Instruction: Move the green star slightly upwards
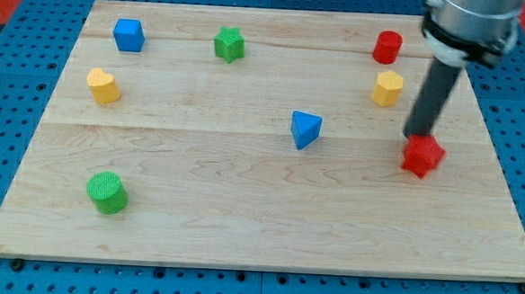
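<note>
While the green star-shaped block [229,44] sits near the view's top edge of the pale wooden board [241,209], left of centre, my tip [417,137] is far off at the view's right. Star looks ribbed on top, lying flat, nothing touching it.

Count: eight blocks, two per colour.
- Green: the star, plus a green cylinder [107,193] at lower left.
- Blue: a blue cube [129,35] just left of the star, a blue triangular wedge [305,129] mid-board.
- Yellow: a yellow heart-like block [103,85] at left, a yellow hexagonal block [387,88] at right.
- Red: a red cylinder [387,47] top right, a red star-like block [422,156] at right.

No pincer on this rig, only the dark rod; nothing held. My tip is at the red star-like block's upper left edge, apparently touching it. Blue pegboard [12,107] surrounds the board.
</note>
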Available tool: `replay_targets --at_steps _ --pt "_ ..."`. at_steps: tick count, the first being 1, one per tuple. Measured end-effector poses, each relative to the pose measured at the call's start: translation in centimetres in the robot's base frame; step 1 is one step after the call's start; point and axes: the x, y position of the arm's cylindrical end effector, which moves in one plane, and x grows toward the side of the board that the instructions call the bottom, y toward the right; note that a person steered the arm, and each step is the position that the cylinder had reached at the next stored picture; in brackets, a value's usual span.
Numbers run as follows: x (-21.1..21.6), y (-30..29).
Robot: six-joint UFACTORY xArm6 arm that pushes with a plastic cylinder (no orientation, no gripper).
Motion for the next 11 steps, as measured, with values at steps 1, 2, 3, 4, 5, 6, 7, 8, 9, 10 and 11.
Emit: replay_targets --at_steps 1,2,3,4,5,6,7,8,9,10,11 --pt "4.1 0.9" --pt "5.0 0.9" --pt "-0.3 1.0" --pt "-3.5 -3.7" --pt "-3.5 -13.1" --pt "-2.9 -16.8" --pt "-0.9 -20.1" --pt "1.0 -21.7" --pt "1.2 -23.5" --pt "-4.3 -25.8" --pt "-0.9 -29.8"
